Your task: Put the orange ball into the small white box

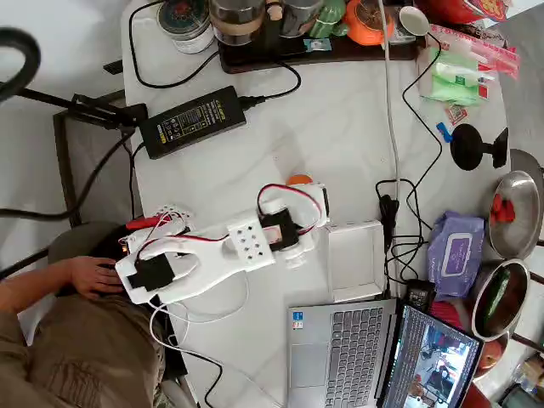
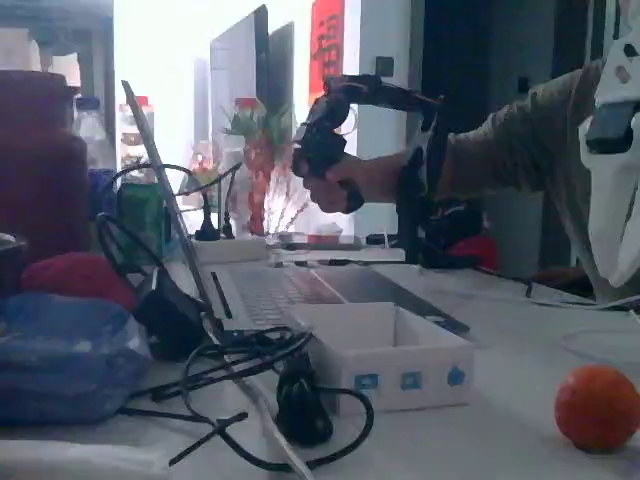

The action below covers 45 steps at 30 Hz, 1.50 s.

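On the white table (image 1: 340,136), in the overhead view, the small white box (image 1: 357,259) lies with its long side running from the top of the picture to the bottom, just above the laptop (image 1: 340,353). It is one shallow rectangular box with low walls; the fixed view shows three small blue marks on its side. There is one orange ball (image 2: 597,407), smooth and round, resting on the table near the box but apart from it. From above, the ball is mostly hidden behind the gripper (image 1: 308,197). I cannot tell if the jaws are open or closed.
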Tool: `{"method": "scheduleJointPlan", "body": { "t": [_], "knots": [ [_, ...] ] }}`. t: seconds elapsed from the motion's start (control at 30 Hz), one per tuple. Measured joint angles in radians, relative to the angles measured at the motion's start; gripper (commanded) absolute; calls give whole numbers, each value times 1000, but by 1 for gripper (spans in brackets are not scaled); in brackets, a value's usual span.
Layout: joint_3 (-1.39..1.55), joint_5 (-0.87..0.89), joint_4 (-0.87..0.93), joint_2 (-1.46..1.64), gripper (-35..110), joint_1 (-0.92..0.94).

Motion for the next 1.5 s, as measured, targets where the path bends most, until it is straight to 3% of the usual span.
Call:
{"method": "scheduleJointPlan", "body": {
  "t": [0.17, 0.53, 1.5],
  "knots": [
    [0, 2, 0, -54, 2, 5],
    [0, 2, 0, -117, 31, -3],
    [169, 0, -38, -143, 31, 11]
  ]
}}
